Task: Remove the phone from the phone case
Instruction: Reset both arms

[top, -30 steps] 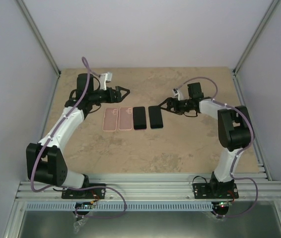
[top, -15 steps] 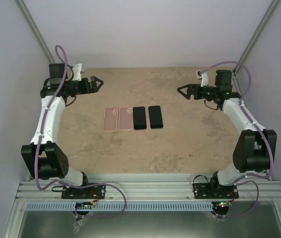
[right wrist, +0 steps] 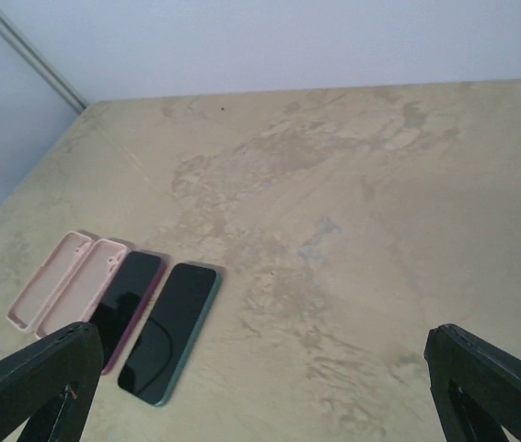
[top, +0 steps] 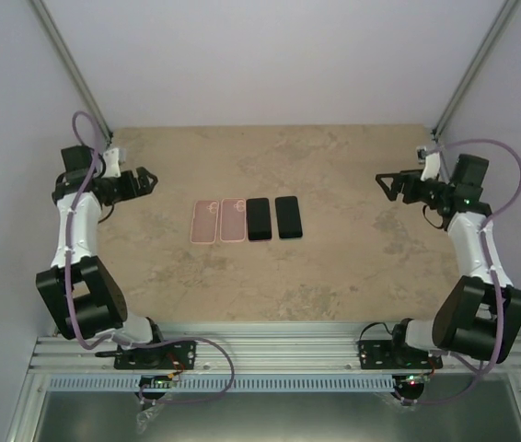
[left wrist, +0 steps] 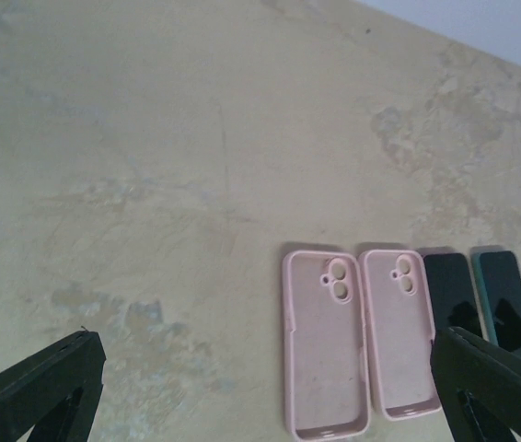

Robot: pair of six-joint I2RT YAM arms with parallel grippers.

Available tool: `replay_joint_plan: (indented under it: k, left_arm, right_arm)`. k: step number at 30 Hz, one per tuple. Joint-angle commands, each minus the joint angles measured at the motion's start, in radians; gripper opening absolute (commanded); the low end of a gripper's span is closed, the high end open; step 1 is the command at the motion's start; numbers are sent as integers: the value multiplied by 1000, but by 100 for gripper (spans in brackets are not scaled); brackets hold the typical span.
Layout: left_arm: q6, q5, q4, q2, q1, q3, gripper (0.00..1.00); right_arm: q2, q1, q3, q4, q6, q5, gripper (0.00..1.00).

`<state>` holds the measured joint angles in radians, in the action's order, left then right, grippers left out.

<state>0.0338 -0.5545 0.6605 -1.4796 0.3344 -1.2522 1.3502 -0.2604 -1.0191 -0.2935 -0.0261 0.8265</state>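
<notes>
Our left end effector (top: 150, 180) hangs out over the far-left side of the tabletop (top: 334, 267), fingers spread wide and gripping nothing; mid-tabletop we've got a tidy row of four lying flat: the first pink case (top: 206, 221), empty; the second pink case (top: 233, 219) just beside it, also empty; then the maroon-rimmed phone (top: 259, 219) and the green-rimmed phone (top: 288, 217); those rims might be cases, hard to say; our right end effector (top: 382, 184) sits by the right edge, fingers wide apart, empty.
</notes>
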Motion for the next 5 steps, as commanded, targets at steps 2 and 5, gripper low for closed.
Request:
replay_joint_plan:
  k: [2, 5]
  left_arm:
    - [23, 23, -77, 33, 26, 81, 99]
    - [6, 32, -111, 36, 30, 104, 99]
  right_arm:
    - [-41, -50, 70, 14, 77, 14, 98]
    - [-51, -60, 84, 25, 93, 3, 98]
